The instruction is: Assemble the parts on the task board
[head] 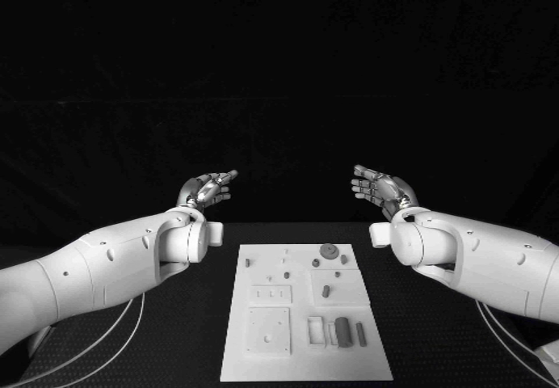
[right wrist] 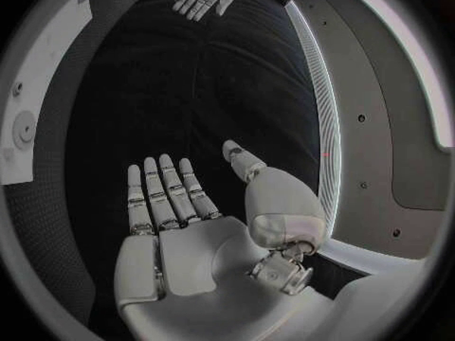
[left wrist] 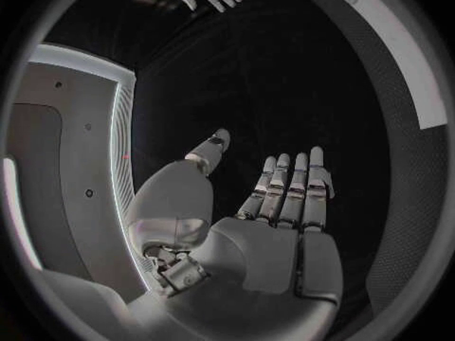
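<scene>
**Task board lies between my raised, empty hands**

Task board (head: 305, 368) sits flat on the black table (head: 174, 323), in the middle and close to me, its long side running from near to far. Small grey parts rest on it: a round disc (head: 329, 252) at the far end, a small peg (head: 327, 289) around the middle, and a dark upright block (head: 342, 331) toward the near right, just beside a thin bar (head: 360, 332). A raised square plate and a smaller oblong one occupy the near left portion of the board.

My left hand (head: 208, 191) is lifted well above the table, far of the board and to its left, palm turned inward. Its fingers (left wrist: 289, 193) are stretched out side by side with the thumb held apart, and nothing is in them.

My right hand (head: 382, 189) mirrors it on the right, also lifted and well apart from the board. Its fingers (right wrist: 163, 193) are extended, the thumb standing off to the side, holding nothing.

Both palms face each other across the gap, with neither hand touching the board or any part.
</scene>
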Robot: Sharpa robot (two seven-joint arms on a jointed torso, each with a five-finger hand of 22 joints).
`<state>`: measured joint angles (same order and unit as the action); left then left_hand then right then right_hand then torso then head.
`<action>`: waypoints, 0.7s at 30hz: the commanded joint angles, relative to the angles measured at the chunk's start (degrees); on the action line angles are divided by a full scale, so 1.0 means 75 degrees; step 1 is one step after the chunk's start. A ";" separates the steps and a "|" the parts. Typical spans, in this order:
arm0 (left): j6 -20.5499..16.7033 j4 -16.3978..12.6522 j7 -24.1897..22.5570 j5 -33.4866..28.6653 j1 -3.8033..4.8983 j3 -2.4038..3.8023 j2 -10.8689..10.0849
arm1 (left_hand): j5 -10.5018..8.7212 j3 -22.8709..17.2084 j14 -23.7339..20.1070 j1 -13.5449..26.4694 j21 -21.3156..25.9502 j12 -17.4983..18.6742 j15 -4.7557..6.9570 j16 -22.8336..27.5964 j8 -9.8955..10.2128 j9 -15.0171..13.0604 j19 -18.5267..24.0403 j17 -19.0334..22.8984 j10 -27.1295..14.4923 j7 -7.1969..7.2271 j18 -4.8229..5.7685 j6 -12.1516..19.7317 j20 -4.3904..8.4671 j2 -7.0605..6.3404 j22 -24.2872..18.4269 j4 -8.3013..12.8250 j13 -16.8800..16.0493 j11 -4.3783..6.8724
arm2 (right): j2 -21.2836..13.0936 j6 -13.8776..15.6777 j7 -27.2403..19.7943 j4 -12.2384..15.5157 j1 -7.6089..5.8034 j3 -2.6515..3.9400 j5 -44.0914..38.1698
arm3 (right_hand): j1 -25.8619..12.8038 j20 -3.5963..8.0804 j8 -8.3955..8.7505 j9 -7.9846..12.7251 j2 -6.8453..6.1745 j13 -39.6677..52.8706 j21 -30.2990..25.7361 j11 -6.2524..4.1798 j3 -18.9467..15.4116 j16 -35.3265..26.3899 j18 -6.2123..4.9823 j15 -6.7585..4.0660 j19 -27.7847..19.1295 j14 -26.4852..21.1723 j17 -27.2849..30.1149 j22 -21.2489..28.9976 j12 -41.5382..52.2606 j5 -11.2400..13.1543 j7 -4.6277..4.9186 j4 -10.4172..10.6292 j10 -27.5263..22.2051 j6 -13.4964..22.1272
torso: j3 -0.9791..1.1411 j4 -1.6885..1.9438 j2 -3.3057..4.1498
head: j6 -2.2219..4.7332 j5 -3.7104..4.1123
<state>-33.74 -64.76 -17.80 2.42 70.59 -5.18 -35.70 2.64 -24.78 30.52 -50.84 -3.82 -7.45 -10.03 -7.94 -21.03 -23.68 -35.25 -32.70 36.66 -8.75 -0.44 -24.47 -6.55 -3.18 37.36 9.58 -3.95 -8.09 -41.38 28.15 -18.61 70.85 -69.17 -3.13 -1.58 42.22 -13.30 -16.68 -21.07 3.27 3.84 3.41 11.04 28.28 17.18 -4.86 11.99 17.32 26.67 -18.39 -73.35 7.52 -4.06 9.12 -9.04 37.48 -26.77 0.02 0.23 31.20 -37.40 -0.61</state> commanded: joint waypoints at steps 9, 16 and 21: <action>0.1581 0.1201 0.1432 0.0578 0.0485 -0.0215 0.0434 | 0.0025 -0.0036 0.0065 -0.0061 -0.0042 0.0000 -0.0010 -0.0054 -0.0035 -0.0023 -0.0053 -0.0033 0.0050 -0.0017 0.0058 -0.0044 0.0004 0.0015 0.0027 -0.0018 -0.0010 -0.0013 | 0.0182 -0.2469 0.1394 -0.0960 -0.0431 -0.0143 -0.0512 | 0.0848 -0.0035 -0.0261 -0.0107 -0.0232 0.0039 0.0130 0.0113 0.0281 0.0346 -0.0222 0.0206 0.0431 0.0475 -0.0136 -0.0362 0.0247 -0.0071 0.0455 -0.0506 0.0387 -0.0289 | 0.0001 0.0000 0.0000 | 0.0001 0.0000; 0.1855 0.1095 0.1268 0.0582 0.0478 -0.0289 0.0304 | 0.0048 -0.0185 0.1216 -0.0352 -0.0454 -0.0400 -0.0014 -0.0730 -0.0281 -0.0133 -0.0887 -0.0307 0.0973 -0.0274 -0.0132 -0.0560 0.0277 0.0139 0.0200 0.0114 -0.0195 -0.0185 | 0.0451 -0.2056 0.1021 -0.1821 -0.0426 -0.0147 -0.3812 | 0.1665 0.0040 -0.0562 -0.0187 -0.0557 0.0133 0.0381 0.0225 0.0532 0.0876 -0.0636 0.0193 0.1588 0.1502 -0.0370 -0.0304 0.0652 -0.0067 0.0583 -0.0844 0.1212 -0.0823 | -0.0042 0.0027 0.0006 | -0.0063 -0.0009; 0.2185 0.0967 0.1185 0.0691 0.0478 -0.0299 0.0172 | 0.0065 -0.0320 0.2816 -0.0765 -0.1107 -0.0898 0.0410 -0.1617 -0.0619 -0.0209 -0.2194 -0.0778 0.2237 -0.0373 -0.0435 -0.1441 0.0645 0.0347 0.0488 0.0454 -0.0458 -0.0119 | 0.0573 -0.1824 0.1111 -0.2055 -0.0418 -0.0145 -0.5199 | 0.2294 0.0083 -0.0823 -0.0290 -0.0679 0.0201 0.0595 0.0025 0.0605 0.1354 -0.0995 -0.0236 0.2632 0.2533 -0.0690 -0.0256 0.0947 -0.0064 0.0507 -0.1002 0.2006 -0.1427 | -0.0023 0.0021 0.0017 | -0.0042 -0.0028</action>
<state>-21.36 -57.06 -8.45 6.21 74.07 -7.47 -34.25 2.96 -27.09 50.01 -56.06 -11.45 -13.71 -7.34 -19.12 -25.37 -25.20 -50.41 -37.97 52.16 -9.69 -2.71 -34.43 -2.14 -0.75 40.73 12.59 -7.11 -9.08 -37.31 13.99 -10.30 55.88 -72.35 -4.23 -27.26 58.85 -12.74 -22.60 -23.14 -1.71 5.28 7.58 11.48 32.82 26.81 -11.67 10.72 35.98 44.59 -23.18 -75.07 14.38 -4.44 10.14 -16.29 51.82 -36.91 -0.21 0.38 31.25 -37.83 -0.79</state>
